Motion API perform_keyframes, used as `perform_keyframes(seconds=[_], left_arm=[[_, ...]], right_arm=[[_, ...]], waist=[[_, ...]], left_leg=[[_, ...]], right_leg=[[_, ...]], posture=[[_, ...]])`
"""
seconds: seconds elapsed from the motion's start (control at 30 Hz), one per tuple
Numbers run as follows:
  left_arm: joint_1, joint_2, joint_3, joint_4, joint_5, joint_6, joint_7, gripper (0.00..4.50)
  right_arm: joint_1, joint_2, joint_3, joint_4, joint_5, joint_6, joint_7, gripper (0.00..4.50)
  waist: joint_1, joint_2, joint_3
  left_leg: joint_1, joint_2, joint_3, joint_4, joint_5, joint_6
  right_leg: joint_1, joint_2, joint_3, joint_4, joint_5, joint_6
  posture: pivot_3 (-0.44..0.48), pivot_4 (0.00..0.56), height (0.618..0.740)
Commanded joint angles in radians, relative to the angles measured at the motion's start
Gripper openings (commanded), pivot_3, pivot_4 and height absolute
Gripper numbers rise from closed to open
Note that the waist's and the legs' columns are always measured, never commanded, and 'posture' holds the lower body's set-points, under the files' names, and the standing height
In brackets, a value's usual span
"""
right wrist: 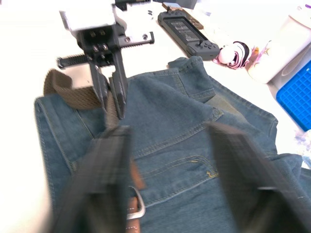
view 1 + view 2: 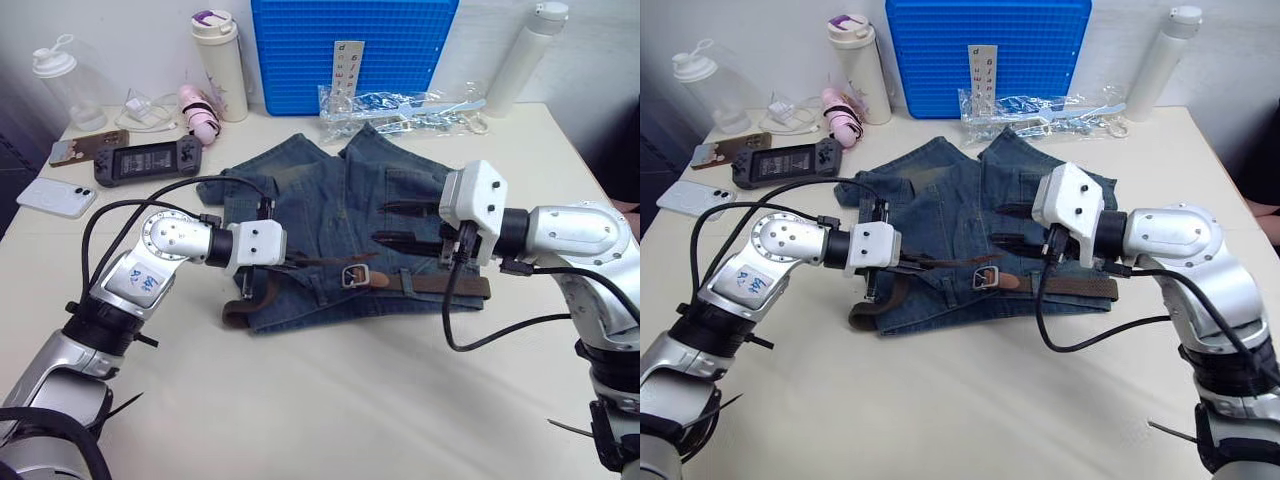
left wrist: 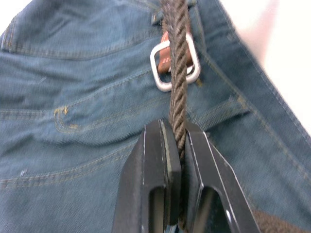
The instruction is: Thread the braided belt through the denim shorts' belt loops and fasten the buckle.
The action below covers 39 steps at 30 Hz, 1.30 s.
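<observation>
The denim shorts (image 2: 330, 215) lie flat in the middle of the table. The braided belt (image 2: 445, 286) runs along their near waistband edge and curls off the left side. Its silver buckle (image 2: 355, 275) sits mid-waistband, with the reddish leather tip (image 3: 166, 52) free above it. My left gripper (image 2: 300, 263) is shut on the belt just left of the buckle, and the strap is pinched between its fingers (image 3: 163, 160). My right gripper (image 2: 395, 224) hovers open over the shorts, right of the buckle, with nothing in it. I can pick out a belt loop over the belt.
A blue crate (image 2: 350, 45) and a clear bag of utensils (image 2: 400, 105) stand behind the shorts. At the back left are a game console (image 2: 150, 158), phones (image 2: 57, 196) and bottles (image 2: 220, 65). A white bottle (image 2: 527, 55) stands back right. The near table is bare.
</observation>
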Motion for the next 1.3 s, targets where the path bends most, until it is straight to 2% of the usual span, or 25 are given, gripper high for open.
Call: perform_keyframes(seconds=[0.03,0.17,0.4,0.5,0.63,0.77,0.9,0.97,1.0,1.03,1.07,1.13,1.23,1.27,1.3], left_arm=[[-0.032,-0.027,0.036,0.027,0.032,-0.030,-0.031,0.00],[-0.045,-0.054,0.044,0.042,0.051,-0.040,-0.045,0.00],[-0.044,-0.090,0.079,0.031,0.071,-0.022,-0.039,0.00],[-0.039,-0.094,0.093,0.022,0.078,-0.013,-0.044,0.00],[-0.035,-0.103,0.107,0.015,0.084,0.002,-0.039,0.00],[-0.032,-0.110,0.117,0.010,0.088,0.013,-0.040,0.00],[-0.045,-0.144,0.183,-0.018,0.015,0.175,0.003,0.00],[-0.050,-0.138,0.241,-0.051,-0.093,0.349,-0.024,0.86],[-0.053,-0.126,0.274,-0.070,-0.161,0.448,-0.046,1.06],[-0.054,-0.117,0.296,-0.085,-0.204,0.515,-0.057,1.49],[-0.072,-0.101,0.364,-0.072,-0.289,0.645,-0.048,1.89],[-0.109,-0.045,0.479,-0.035,-0.432,0.889,-0.043,2.81],[-0.141,0.011,0.571,-0.024,-0.543,1.134,0.002,4.22],[-0.147,0.022,0.610,-0.031,-0.587,1.227,0.028,4.48],[-0.152,0.030,0.646,-0.037,-0.639,1.322,0.040,4.48]], right_arm=[[-0.010,-0.040,0.006,-0.082,0.022,0.046,0.010,2.78],[0.023,-0.068,0.095,-0.069,-0.091,-0.013,0.011,2.78],[0.025,-0.057,0.173,0.004,-0.217,-0.129,0.018,2.78],[0.017,-0.040,0.179,0.035,-0.242,-0.178,0.019,1.97],[0.018,-0.021,0.172,0.060,-0.266,-0.267,0.034,0.08],[0.032,-0.008,0.156,0.087,-0.274,-0.340,0.045,0.02],[0.045,-0.020,0.154,0.173,-0.362,-0.514,0.041,0.02],[0.040,-0.019,0.145,0.248,-0.418,-0.642,0.014,0.00],[0.032,-0.015,0.139,0.295,-0.450,-0.726,-0.011,0.00],[0.026,-0.011,0.136,0.330,-0.471,-0.786,-0.027,0.00],[0.010,0.001,0.126,0.390,-0.506,-0.896,-0.070,0.00],[-0.023,0.014,0.110,0.512,-0.564,-1.096,-0.145,0.00],[-0.069,0.008,0.108,0.655,-0.634,-1.296,-0.214,0.00],[-0.085,0.004,0.108,0.696,-0.667,-1.367,-0.241,0.00],[-0.100,0.003,0.111,0.726,-0.692,-1.421,-0.260,0.00]], waist=[[0.000,0.000,0.000],[0.000,0.000,0.000],[0.000,0.000,0.000],[-0.001,0.000,0.000],[0.000,0.000,0.000],[-0.001,0.000,0.000],[0.000,0.000,0.000],[-0.002,-0.001,0.000],[-0.003,-0.001,0.001],[-0.005,-0.001,0.001],[-0.006,-0.001,0.001],[-0.017,-0.002,0.002],[-0.029,-0.002,0.002],[-0.030,-0.002,0.002],[-0.031,-0.002,0.002]], left_leg=[[0.000,0.000,0.000,0.000,0.000,0.000],[0.000,0.000,-0.001,0.000,0.000,0.000],[0.000,-0.003,-0.001,0.000,0.001,0.002],[0.000,-0.004,-0.002,0.000,0.001,0.002],[0.000,-0.005,-0.002,0.000,0.001,0.003],[0.000,-0.006,-0.003,0.000,0.002,0.003],[0.000,-0.007,-0.004,0.000,0.002,0.004],[0.000,-0.008,-0.004,0.000,0.002,0.004],[0.000,-0.008,-0.004,0.000,0.002,0.005],[0.000,-0.007,-0.004,0.000,0.002,0.004],[0.000,-0.007,-0.005,0.000,0.002,0.004],[0.000,-0.007,-0.005,0.000,0.002,0.004],[0.000,-0.007,-0.006,0.000,0.003,0.004],[0.001,-0.007,-0.006,0.000,0.003,0.004],[0.001,-0.007,-0.006,-0.001,0.003,0.004]], right_leg=[[0.000,0.000,0.000,0.000,0.000,0.000],[0.000,0.000,-0.002,0.001,0.000,0.000],[0.000,-0.005,-0.005,0.002,0.000,0.000],[0.000,-0.006,-0.007,0.002,0.000,0.000],[0.000,-0.008,-0.010,0.003,0.000,0.000],[0.000,-0.010,-0.013,0.003,0.000,0.000],[0.001,-0.011,-0.014,0.004,0.000,0.000],[0.001,-0.011,-0.014,0.004,0.000,0.000],[0.001,-0.011,-0.014,0.004,0.000,0.000],[0.001,-0.011,-0.014,0.004,0.000,0.000],[0.001,-0.011,-0.014,0.004,0.000,0.000],[0.001,-0.011,-0.014,0.005,0.000,0.000],[0.000,-0.011,-0.015,0.006,0.000,0.000],[0.001,-0.011,-0.015,0.007,0.000,0.000],[0.001,-0.011,-0.015,0.008,0.000,0.000]], posture=[[0.000,0.150,0.689],[0.000,0.150,0.689],[0.000,0.150,0.689],[0.000,0.150,0.689],[0.000,0.150,0.689],[0.000,0.150,0.689],[0.000,0.150,0.689],[0.000,0.150,0.689],[0.000,0.150,0.689],[0.000,0.150,0.689],[0.000,0.150,0.689],[0.000,0.150,0.689],[0.000,0.150,0.689],[0.000,0.150,0.689],[0.000,0.150,0.689]])
